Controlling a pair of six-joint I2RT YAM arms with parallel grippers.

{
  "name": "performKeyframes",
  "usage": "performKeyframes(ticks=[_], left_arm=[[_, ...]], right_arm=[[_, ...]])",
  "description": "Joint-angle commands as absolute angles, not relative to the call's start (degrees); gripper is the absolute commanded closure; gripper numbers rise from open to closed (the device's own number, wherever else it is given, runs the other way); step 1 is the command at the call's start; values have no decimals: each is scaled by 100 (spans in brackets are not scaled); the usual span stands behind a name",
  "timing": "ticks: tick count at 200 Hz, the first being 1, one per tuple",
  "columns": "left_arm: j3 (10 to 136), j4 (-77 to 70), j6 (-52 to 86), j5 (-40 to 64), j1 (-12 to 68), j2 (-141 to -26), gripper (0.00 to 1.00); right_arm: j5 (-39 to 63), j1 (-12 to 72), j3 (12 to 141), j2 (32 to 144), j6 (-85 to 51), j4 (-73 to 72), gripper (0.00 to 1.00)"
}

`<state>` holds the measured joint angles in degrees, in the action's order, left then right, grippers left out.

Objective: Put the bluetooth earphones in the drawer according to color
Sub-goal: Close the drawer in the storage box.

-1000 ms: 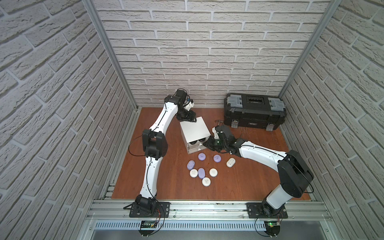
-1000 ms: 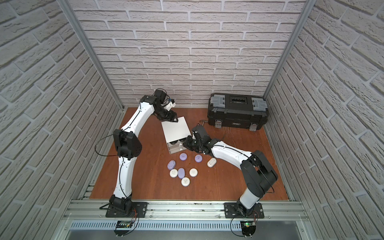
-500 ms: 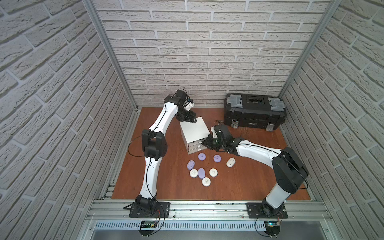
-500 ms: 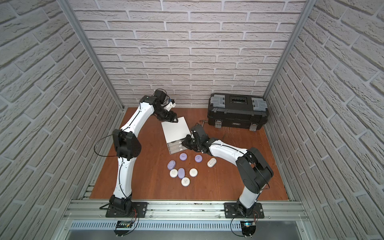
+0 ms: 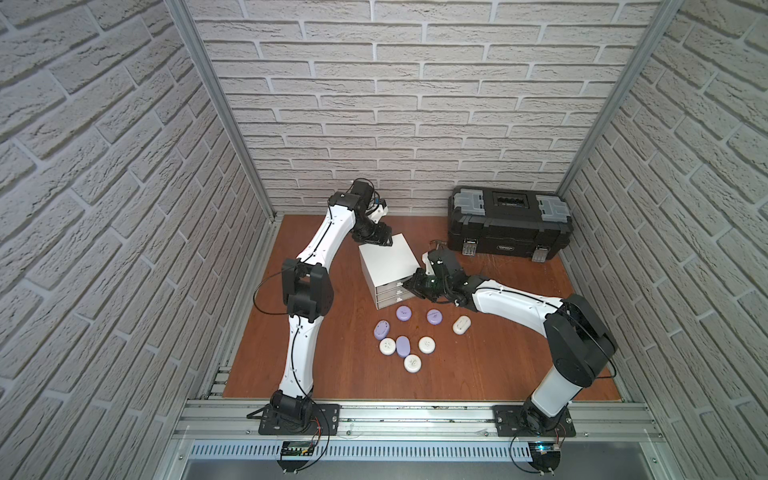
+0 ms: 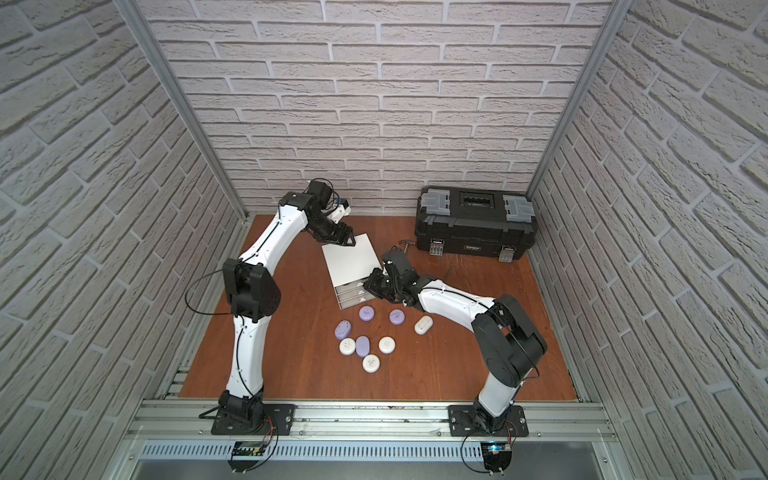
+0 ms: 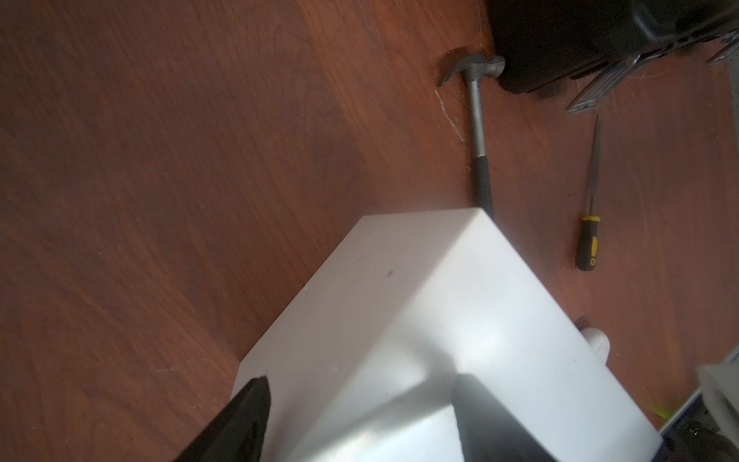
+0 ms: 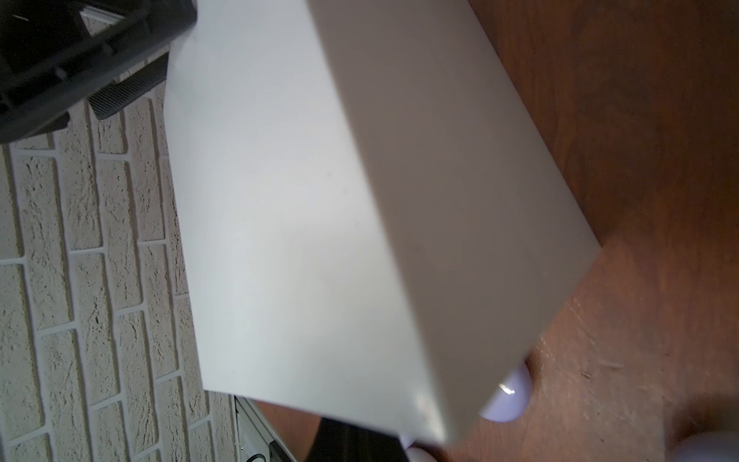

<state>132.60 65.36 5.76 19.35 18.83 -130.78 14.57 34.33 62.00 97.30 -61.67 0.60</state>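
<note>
My left gripper (image 7: 360,382) stands part open astride the rear top edge of the drawer cabinet (image 5: 388,259). One finger is beside its back wall and one over its top; I cannot tell whether they press. My right gripper (image 5: 409,286) is fully closed, its tip at the front of the top drawer (image 5: 392,286); I cannot tell if it pinches the pull. The earphone cases (image 5: 402,346), four lavender and four white, lie loose on the table (image 5: 332,365). The nearest lavender case (image 5: 434,317) is near the right gripper, apart from it.
</note>
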Motion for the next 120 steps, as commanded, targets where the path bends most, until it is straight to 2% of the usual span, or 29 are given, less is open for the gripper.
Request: performKeyframes(ticks=[1,14,42,64,90,120], left_arm=[[13110,7067,589,1991,2013,-12937,23],[13109,7071,590,1960,2008,-12937,22],[13105,7075,611,1939,1978,-12919,22],[13108,7084,617,1890,1982,-12904,22],[13075,7055,663,1880,1969,-12878,21],[13060,7039,714,1880,1979,-12868,21]], right_arm=[[1353,3406,6082,9220,-6072,-218,96],[1345,3408,5989,8928,-5996,2,91],[1279,3406,5724,8269,-5791,528,71],[1176,3411,5191,7767,-5924,451,67],[956,3447,3723,7320,-6700,-1422,67],[708,3506,2537,7655,-7415,-4037,66]])
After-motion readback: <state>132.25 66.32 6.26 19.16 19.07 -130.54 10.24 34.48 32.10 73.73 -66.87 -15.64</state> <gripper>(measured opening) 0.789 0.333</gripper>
